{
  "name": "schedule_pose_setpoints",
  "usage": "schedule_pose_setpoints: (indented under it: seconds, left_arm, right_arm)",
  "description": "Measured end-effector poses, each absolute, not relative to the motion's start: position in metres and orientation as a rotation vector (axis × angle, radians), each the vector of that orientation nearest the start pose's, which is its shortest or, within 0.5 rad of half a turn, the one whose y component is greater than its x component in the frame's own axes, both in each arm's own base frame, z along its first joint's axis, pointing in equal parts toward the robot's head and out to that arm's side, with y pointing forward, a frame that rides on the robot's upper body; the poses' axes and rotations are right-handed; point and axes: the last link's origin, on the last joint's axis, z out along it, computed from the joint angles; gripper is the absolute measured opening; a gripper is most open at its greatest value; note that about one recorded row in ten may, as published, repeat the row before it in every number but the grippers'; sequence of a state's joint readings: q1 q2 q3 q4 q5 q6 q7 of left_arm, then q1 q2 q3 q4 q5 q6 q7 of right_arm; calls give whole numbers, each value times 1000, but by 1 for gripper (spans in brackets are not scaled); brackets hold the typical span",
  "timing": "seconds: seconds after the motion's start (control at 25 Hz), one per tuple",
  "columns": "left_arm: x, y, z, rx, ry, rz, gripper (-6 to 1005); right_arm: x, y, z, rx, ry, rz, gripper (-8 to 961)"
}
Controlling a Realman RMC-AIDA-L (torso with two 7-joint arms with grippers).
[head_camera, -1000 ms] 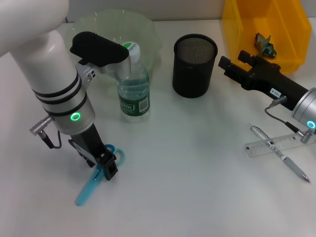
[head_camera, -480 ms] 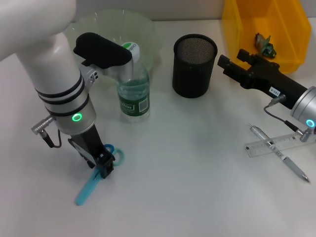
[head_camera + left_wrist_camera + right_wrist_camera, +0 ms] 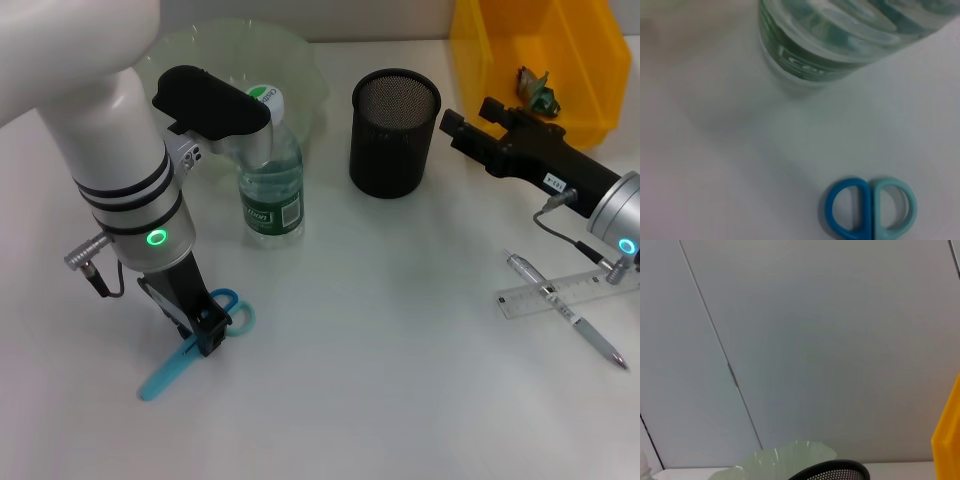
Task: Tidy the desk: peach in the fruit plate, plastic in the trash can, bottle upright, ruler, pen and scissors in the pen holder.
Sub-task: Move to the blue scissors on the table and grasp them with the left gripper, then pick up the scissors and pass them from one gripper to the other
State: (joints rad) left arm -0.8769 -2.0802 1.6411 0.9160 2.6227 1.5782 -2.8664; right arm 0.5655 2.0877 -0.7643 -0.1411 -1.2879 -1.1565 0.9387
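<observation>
Scissors [image 3: 185, 352] lie on the white desk [image 3: 380, 380], pinched by the left gripper [image 3: 210, 335]. Right gripper [image 3: 455, 127] hovers beside the pen holder [image 3: 394, 130], open. Pale wall panels stand behind.

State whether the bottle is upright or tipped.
Upright: the bottle stands on its base on the desk, white cap on top.

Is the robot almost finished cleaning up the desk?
About halfway. The bottle stands upright and crumpled plastic lies in the trash can. The left gripper is down at the scissors. The ruler and pen lie on the desk, and the pen holder looks empty. No peach shows.
</observation>
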Motion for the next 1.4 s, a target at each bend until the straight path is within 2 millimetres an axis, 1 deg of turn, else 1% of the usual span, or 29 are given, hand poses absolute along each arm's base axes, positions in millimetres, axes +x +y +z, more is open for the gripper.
schedule_pose_setpoints:
  seconds: [0.24, 0.32, 0.56, 0.68, 0.76, 0.8, 0.84, 0.88, 0.92, 0.96, 1.0, 1.04, 1.08, 1.12, 1.2, 1.24, 1.28, 1.32, 1.36, 1.4]
  left_arm:
    - [-179, 352, -60, -2474, -1117, 1008, 250]
    - [-173, 353, -58, -2487, -1089, 979, 250]
    - [-168, 351, -52, -2511, -1052, 958, 250]
    - [-162, 348, -47, -2544, -1017, 944, 250]
    - [-153, 346, -37, -2571, -982, 900, 250]
    - [-153, 346, -37, -2571, -982, 900, 250]
    - [-147, 346, -27, -2583, -961, 851, 250]
    - [-147, 346, -27, -2583, -961, 851, 250]
    - [-140, 346, -16, -2594, -937, 787, 250]
    - [-140, 346, -16, -2594, -937, 787, 250]
    - [-137, 346, -11, -2598, -924, 761, 250]
    - [-131, 345, 2, -2598, -897, 705, 250]
    - [-131, 345, 2, -2598, -897, 705, 250]
    - [-126, 345, 14, -2597, -868, 649, 250]
    - [-120, 343, 27, -2594, -840, 582, 250]
    - [-118, 342, 32, -2594, -826, 554, 250]
    - [-118, 342, 32, -2594, -826, 554, 250]
    - [-113, 339, 42, -2599, -796, 493, 250]
    - [-113, 339, 42, -2599, -796, 493, 250]
    - [-110, 337, 47, -2608, -778, 454, 250]
  right_arm:
    - [288, 354, -42, -2080, 851, 933, 722]
    - [288, 354, -42, -2077, 850, 935, 722]
    - [287, 356, -40, -2069, 849, 942, 722]
    - [287, 356, -40, -2065, 850, 945, 722]
    - [287, 357, -39, -2058, 850, 948, 722]
    - [287, 357, -39, -2058, 850, 948, 722]
    - [287, 357, -39, -2055, 850, 949, 722]
    - [287, 357, -39, -2055, 850, 949, 722]
    - [287, 357, -38, -2050, 850, 953, 722]
    - [287, 357, -38, -2050, 850, 953, 722]
    - [287, 357, -38, -2050, 848, 955, 722]
    - [286, 357, -37, -2051, 846, 959, 722]
    - [286, 357, -37, -2051, 846, 959, 722]
    - [286, 357, -37, -2046, 848, 964, 722]
    - [287, 357, -37, -2040, 853, 967, 722]
    - [287, 356, -37, -2037, 855, 967, 722]
    - [287, 356, -37, -2037, 855, 967, 722]
    - [289, 355, -37, -2034, 861, 965, 722]
    - [289, 355, -37, -2034, 861, 965, 722]
    - [290, 354, -37, -2032, 866, 964, 722]
